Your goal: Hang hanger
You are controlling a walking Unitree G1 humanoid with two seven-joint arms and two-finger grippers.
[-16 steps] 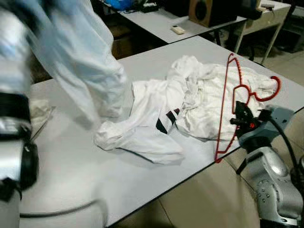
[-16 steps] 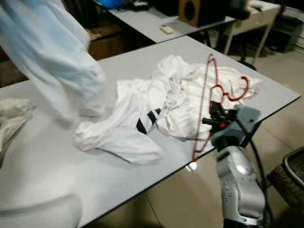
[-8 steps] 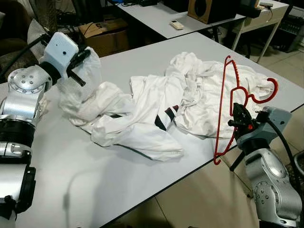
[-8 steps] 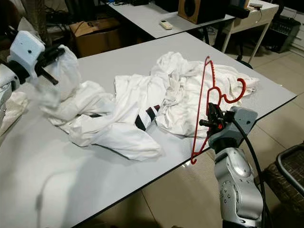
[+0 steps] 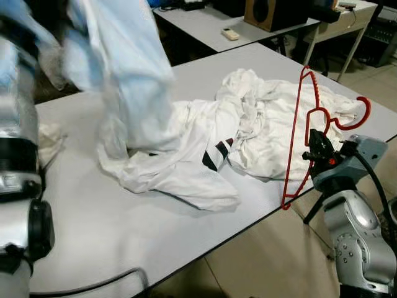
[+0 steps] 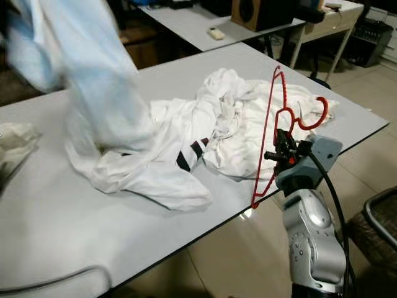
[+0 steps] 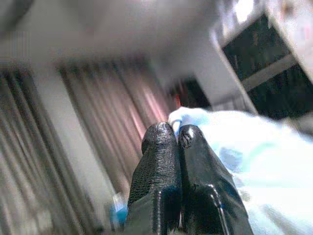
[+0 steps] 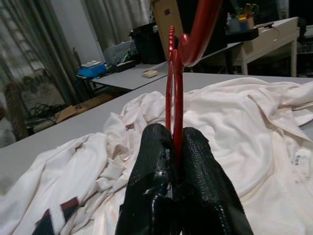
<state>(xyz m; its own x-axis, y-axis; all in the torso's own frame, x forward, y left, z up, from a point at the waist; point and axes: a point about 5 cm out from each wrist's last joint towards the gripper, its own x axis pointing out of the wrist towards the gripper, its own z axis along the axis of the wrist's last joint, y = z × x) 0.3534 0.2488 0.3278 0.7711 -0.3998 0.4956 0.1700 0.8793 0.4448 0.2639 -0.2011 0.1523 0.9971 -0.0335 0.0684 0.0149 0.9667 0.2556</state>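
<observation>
Two grippers are at work over the grey rectangular table (image 5: 93, 223). The right gripper (image 8: 174, 142) is at the table's right edge, near its front right corner, and its two black fingers (image 8: 151, 161) are pressed together on the thin red plastic hanger (image 5: 302, 133). The hanger stands nearly upright at this edge, with its hook pointing to the right and its lower end hanging just below the level of the table edge. Its upper part is in front of the crumpled white clothes (image 5: 273, 124) that lie on the right half of the table.

The left gripper (image 7: 175, 133) is raised high above the table's left side. Its fingers are closed on a fold of the pale blue-white thin garment (image 6: 99, 81), which hangs down, blurred, to the white shirt with dark stripes (image 5: 186, 161) lying in the middle of the table.

A second grey table (image 5: 211, 25) stands behind, with a wooden speaker box (image 5: 273, 12) on it.
</observation>
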